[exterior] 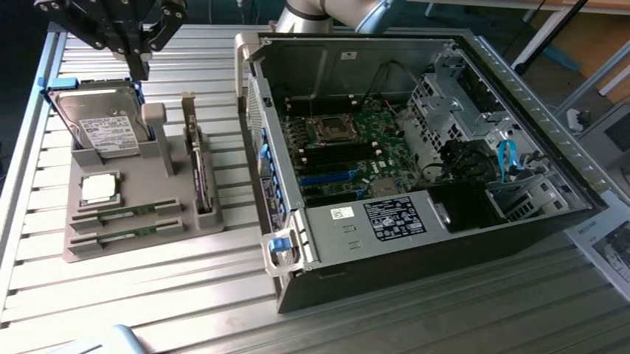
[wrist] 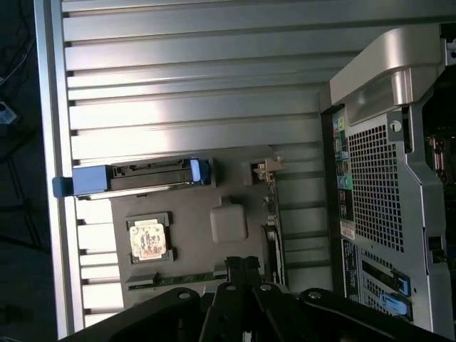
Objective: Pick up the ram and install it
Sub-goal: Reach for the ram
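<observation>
At the exterior view's upper left, the gripper [exterior: 139, 71] hangs above the hard drive [exterior: 103, 125], its fingers pressed together and holding nothing. The ram [exterior: 126, 214] sits in a slot at the opposite end of the grey holder [exterior: 158, 184], past the processor chip [exterior: 99, 189], with a second stick [exterior: 126, 234] just beside it. Both sticks are well apart from the tool, and their long axes run across the holder toward the exterior view's right, where the open computer case [exterior: 344, 236] stands.

In the wrist view, the gripper [wrist: 242, 265] again looks shut and empty. A green edge of the ram [wrist: 187, 278] runs lengthwise toward the fingertips, on the far side of the processor chip [wrist: 148, 239] from the hard drive [wrist: 142, 178]. I judge that the ram lies from the tool along the holder's length, away from the drive, with its thin width facing that line.
</observation>
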Controlling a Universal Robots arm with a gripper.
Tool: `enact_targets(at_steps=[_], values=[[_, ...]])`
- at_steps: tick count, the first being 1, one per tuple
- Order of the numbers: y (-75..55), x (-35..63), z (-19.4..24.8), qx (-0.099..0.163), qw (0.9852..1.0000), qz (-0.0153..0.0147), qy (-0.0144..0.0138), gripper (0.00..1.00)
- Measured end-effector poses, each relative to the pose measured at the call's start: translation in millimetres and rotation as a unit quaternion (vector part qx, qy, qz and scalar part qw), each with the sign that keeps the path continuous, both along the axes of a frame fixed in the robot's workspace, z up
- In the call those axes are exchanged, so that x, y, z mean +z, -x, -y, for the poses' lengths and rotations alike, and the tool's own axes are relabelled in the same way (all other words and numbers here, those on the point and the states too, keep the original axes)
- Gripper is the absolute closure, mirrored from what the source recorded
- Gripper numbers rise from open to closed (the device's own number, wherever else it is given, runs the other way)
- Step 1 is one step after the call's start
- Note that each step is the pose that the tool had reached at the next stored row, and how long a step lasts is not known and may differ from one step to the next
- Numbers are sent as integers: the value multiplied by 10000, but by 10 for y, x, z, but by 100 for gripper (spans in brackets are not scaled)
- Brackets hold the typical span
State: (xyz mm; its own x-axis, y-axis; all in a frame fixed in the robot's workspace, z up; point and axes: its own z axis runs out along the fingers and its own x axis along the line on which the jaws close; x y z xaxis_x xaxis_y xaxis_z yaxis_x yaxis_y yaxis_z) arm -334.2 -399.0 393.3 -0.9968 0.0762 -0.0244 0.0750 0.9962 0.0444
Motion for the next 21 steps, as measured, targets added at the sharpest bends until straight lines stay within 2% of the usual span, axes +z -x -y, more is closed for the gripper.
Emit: enact_targets(at_steps=[10,21], values=[[260,0,0,0,10000,0,0,90],[487,1,0,0,10000,0,0,90]])
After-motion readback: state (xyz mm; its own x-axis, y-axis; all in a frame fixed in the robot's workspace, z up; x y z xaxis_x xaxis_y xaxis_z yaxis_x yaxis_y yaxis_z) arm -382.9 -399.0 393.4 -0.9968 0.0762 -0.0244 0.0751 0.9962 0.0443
